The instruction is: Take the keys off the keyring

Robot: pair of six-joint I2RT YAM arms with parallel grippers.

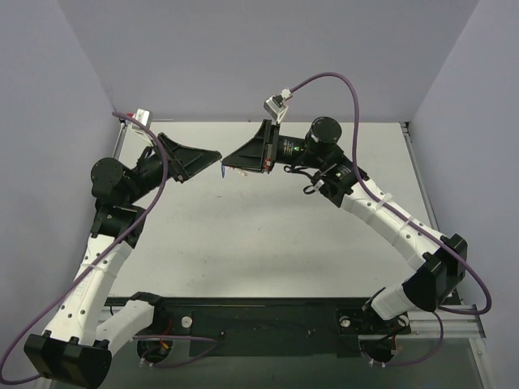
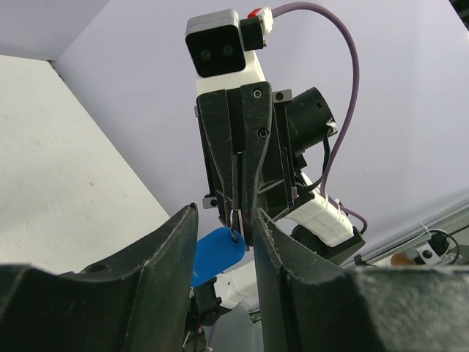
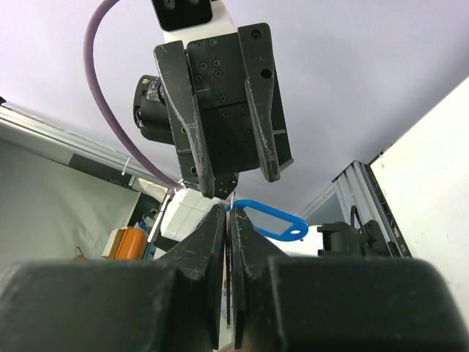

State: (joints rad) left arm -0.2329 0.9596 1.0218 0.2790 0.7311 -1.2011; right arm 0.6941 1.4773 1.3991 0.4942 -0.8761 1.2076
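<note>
Both grippers meet tip to tip in mid-air above the far middle of the table. My right gripper (image 1: 229,160) (image 3: 229,213) is shut on a thin flat metal piece seen edge-on, apparently the key (image 3: 229,279). The thin ring (image 2: 236,220) sticks out of its tips, and the blue tag (image 3: 270,220) (image 2: 218,254) (image 1: 223,168) hangs from it. My left gripper (image 1: 213,156) (image 2: 223,213) is open. Its fingers stand on either side of the tag and ring without touching them.
The white table top (image 1: 268,235) lies below both grippers. Aluminium rails run along its right edge (image 1: 422,186) and its far left corner (image 1: 122,142). Purple cables (image 1: 357,105) loop from both wrists. Grey walls close in the back and sides.
</note>
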